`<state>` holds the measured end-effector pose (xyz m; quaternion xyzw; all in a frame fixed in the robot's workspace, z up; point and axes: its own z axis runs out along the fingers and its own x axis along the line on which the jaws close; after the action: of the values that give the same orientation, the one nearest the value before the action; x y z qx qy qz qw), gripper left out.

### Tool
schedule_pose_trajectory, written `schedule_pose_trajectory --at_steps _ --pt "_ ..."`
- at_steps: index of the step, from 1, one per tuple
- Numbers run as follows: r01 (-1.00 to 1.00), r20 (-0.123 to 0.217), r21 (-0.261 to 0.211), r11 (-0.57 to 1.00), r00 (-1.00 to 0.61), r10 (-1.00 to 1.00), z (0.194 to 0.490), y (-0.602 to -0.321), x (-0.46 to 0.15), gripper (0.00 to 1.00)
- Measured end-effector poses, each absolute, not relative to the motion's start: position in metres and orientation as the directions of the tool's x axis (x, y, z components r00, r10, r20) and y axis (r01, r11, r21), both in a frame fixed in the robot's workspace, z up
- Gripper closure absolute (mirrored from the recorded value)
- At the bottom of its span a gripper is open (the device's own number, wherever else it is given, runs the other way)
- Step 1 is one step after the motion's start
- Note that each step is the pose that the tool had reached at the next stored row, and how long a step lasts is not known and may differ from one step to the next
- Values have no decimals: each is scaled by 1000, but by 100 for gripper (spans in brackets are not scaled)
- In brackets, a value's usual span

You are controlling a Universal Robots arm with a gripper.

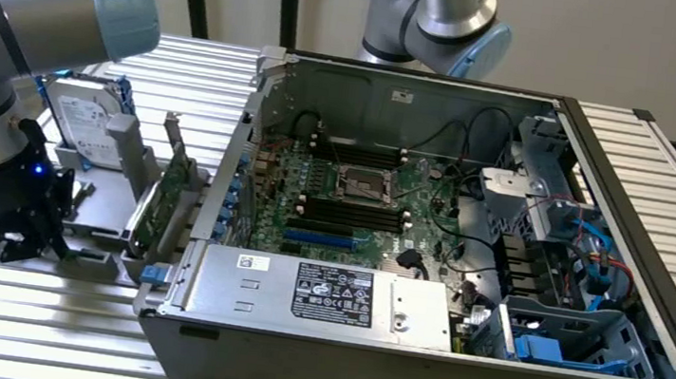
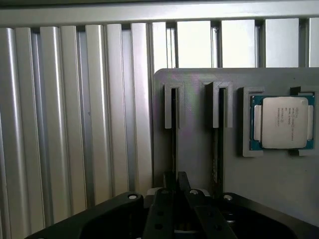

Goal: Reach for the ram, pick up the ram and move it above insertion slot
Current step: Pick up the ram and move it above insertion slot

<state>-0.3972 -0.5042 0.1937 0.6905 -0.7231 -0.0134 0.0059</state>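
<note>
The gripper is pressed together, apparently pinching the ram. The ram stands on edge in the holder, in its slot farther from the CPU. It is likely light, stiff and fragile. Grip the board mid-length.

Gripper: body cut off by the picture's edge.
Grey holder: likewise cut off.
Processor: print unreadable.
Hard drive: partly hidden behind arm.
Power-supply label: text too small to read.
</note>
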Motion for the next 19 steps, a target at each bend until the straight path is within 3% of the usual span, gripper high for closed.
schedule_pose_trajectory --at_steps 11,19 --pt "-999 -10 28 43 -44 -999 206 -504 -397 86" --pt "-999 -10 28 37 -37 -999 233 -504 -397 86"
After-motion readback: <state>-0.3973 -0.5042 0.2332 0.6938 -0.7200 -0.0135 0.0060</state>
